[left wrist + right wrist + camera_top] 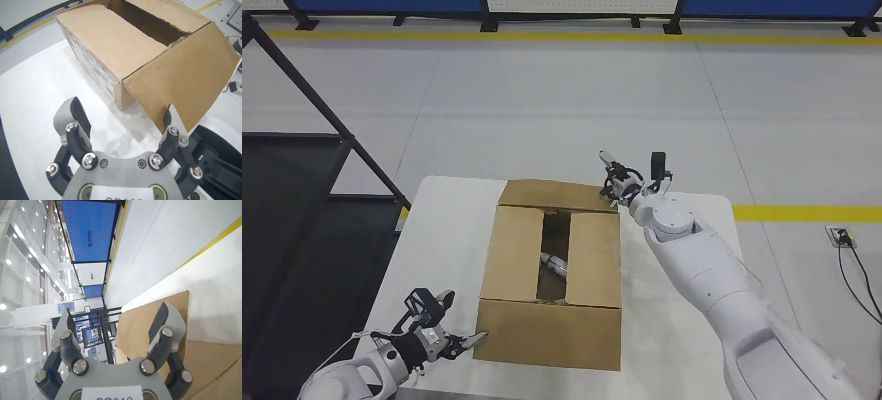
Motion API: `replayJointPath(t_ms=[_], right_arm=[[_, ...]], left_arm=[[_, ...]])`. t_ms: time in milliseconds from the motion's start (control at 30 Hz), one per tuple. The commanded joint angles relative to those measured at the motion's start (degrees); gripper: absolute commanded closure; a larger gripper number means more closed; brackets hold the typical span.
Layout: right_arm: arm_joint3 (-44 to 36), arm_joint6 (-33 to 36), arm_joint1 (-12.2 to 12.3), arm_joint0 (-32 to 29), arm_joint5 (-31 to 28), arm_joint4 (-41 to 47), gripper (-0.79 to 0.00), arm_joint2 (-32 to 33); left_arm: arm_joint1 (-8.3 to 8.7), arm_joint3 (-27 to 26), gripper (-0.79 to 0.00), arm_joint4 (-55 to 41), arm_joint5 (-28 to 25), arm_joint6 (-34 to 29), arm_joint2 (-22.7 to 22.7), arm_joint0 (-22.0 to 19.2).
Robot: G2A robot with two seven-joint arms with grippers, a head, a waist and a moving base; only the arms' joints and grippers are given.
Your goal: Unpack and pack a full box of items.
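Box: We find the cardboard box (594, 262) at the middle of the white desk (442, 235), long axis running near to far.
Flaps: The two side flaps (512, 250) lie almost flat over the top with a dark gap between them. The near flap (179, 75) and the far flap (552, 193) are turned outward.
Contents: A pale item (554, 263) shows down in the gap; we cannot tell what it is.
Left tool: The left tool (122, 104) sits low at the box's near left corner, jaws spread wide, gripping nothing. One fingertip is right at the near flap's edge; contact we cannot confirm.
Right tool: The right tool (114, 308) is at the far right corner, over the far flap, jaws wide apart and empty.
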Motion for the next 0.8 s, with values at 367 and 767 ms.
replayJointPath(t_ms=[367,767], right_arm=[[3.2,1.6,-1.5,1.5,1.5,-2.2,-0.785,0.9],[0.1,20.1,-0.6,0.5,-9.6,0.5,-0.785,4.6]], left_arm=[[0.16,1.7,-0.785,0.7,2.3,0.1,2.2,-0.8],[0.63,3.8,-0.785,-4.5,0.3,0.2,1.8,-1.9]])
